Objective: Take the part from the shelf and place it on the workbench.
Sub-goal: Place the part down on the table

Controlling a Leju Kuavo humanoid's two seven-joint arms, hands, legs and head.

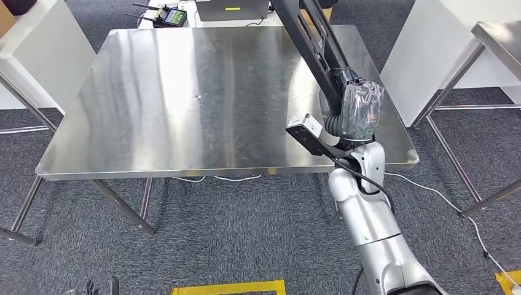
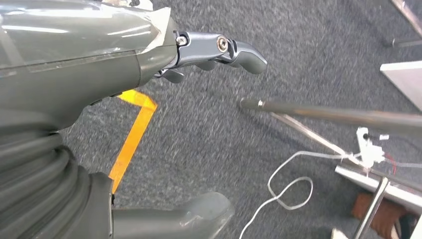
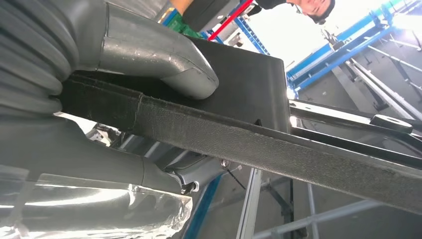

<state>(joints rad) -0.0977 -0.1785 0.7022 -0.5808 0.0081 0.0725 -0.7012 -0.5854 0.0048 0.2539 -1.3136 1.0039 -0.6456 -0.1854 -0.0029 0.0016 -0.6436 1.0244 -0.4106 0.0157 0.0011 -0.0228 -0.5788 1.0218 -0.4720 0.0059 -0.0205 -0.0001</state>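
The part [image 1: 313, 43] is a long black flat bar with slots in it. My right hand [image 1: 356, 114] grips it over the near right corner of the steel workbench [image 1: 184, 92], and the bar slants up and away above the tabletop. In the right wrist view my thumb [image 3: 164, 64] presses on the black part [image 3: 278, 144], with my other fingers hidden under it. My left hand [image 2: 99, 74] hangs over grey carpet, its fingers apart and holding nothing.
White cabinets stand at the left [image 1: 43, 49] and right [image 1: 424, 55], with a second steel table [image 1: 497, 37] at the far right. A laptop [image 1: 233, 9] and a controller [image 1: 169, 15] lie beyond the bench. Yellow floor tape [image 1: 227, 287] and a white cable [image 1: 430, 190] run near its legs.
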